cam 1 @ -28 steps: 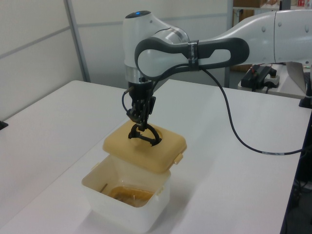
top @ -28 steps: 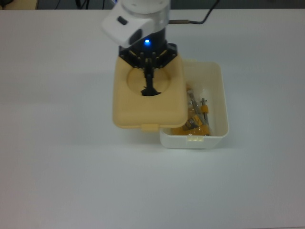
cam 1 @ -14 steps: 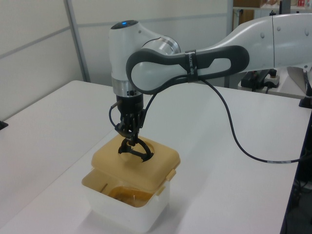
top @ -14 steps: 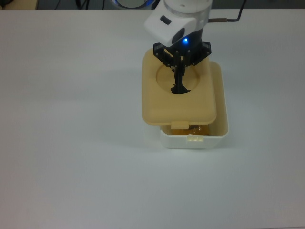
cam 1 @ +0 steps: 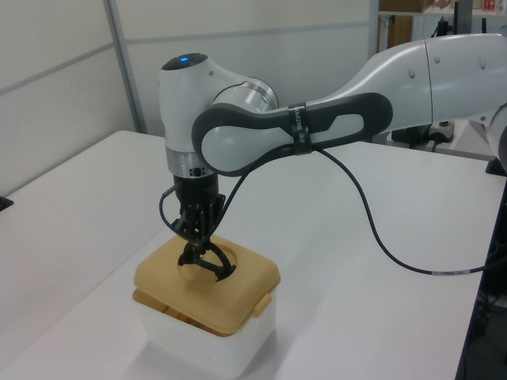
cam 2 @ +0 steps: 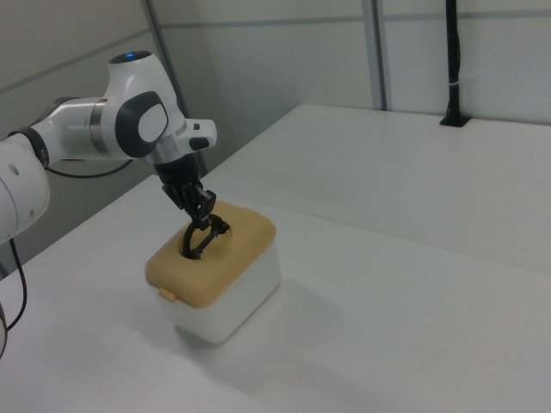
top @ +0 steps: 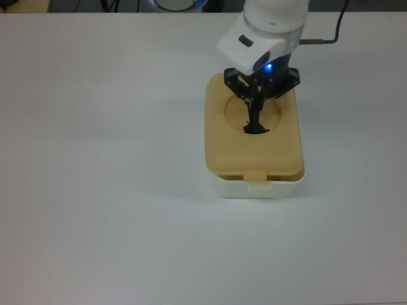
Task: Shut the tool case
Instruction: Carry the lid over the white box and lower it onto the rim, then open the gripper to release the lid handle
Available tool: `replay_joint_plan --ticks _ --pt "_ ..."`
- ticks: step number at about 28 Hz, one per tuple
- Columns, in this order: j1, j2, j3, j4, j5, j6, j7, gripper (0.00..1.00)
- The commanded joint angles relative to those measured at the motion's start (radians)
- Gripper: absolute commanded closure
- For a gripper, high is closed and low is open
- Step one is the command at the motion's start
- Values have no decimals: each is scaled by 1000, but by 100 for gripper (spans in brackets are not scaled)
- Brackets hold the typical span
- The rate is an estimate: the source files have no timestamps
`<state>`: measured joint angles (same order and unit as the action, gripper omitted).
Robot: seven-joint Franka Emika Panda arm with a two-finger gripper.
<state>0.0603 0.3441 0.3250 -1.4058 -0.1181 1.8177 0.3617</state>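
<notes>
Lid [top: 254, 155]: we judge it light, stiff plastic, over the tub [cam 1: 207, 348].
Hold: we keep the gripper [top: 257, 121] clamped on the black handle [cam 1: 207, 265].
Risk: we expect pressing to seat it.

- A plain white table [top: 95, 190] carries everything; its surface is smooth and matte, filling the top view from edge to edge
- One thing stands directly on it: the tool case [top: 254, 143], a white translucent plastic tub [cam 1: 206, 348] with a tan lid [cam 2: 211, 249] resting over its opening
- In the top view the case sits toward the top view's right of centre
- In the left view the case stands well in from the table's edges, at the left view's lower left
- In the right view it stands toward the right view's lower left, with bare tabletop stretching away behind it
</notes>
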Motion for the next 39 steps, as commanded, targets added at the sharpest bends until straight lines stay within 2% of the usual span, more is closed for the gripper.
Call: replay_joint_plan --ticks 1,6,7,8,9,10,30,32,35,39 --pt "26 15 11 53 -22 -5 40 100" --pt "42 13 11 53 -23 -6 57 100" --pt "44 13 11 53 -22 -8 57 85" --pt "44 12 11 53 -22 -9 60 35" --pt "44 12 9 53 -22 -11 63 4" --pt "44 12 9 53 -25 -11 65 0" --pt "39 3 -11 53 -22 -14 59 0" --pt "38 -8 -30 53 -11 -17 51 0" --pt "44 -34 -81 53 9 -79 -13 0" --pt "42 -53 -107 60 37 -165 -69 0"
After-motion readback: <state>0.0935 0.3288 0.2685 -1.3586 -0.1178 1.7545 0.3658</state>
